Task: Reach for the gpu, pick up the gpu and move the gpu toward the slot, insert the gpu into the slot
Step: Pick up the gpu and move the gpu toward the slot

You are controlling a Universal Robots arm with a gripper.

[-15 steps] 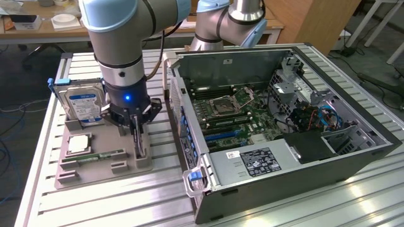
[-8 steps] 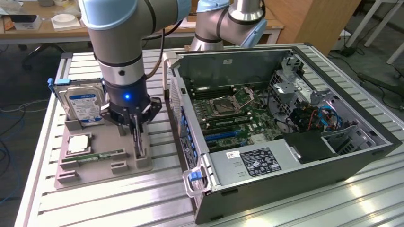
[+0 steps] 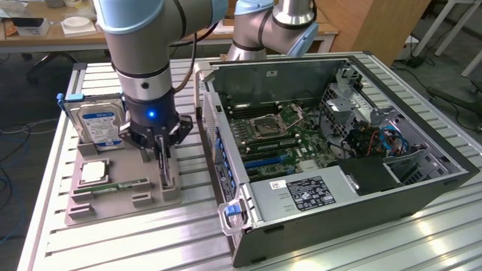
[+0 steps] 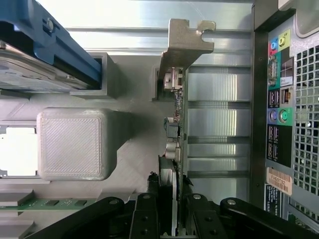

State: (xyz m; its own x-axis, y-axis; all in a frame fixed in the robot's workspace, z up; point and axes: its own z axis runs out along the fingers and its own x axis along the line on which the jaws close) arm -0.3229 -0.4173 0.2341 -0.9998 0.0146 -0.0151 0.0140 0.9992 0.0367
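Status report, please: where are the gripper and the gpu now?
The gripper low at the gpu. The gpu on edge in the gray holder, not lifted. The slot in the open case empty, nothing between.

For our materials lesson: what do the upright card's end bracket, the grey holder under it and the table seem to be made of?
Bracket: bare metal, probably steel, judging by the dull silver sheen and thin bent sheet.
Holder: matt grey plastic, likely 3D-printed, with fine diagonal lines across its surface.
Table: aluminium by the look, with bright ribbed slats and glare.
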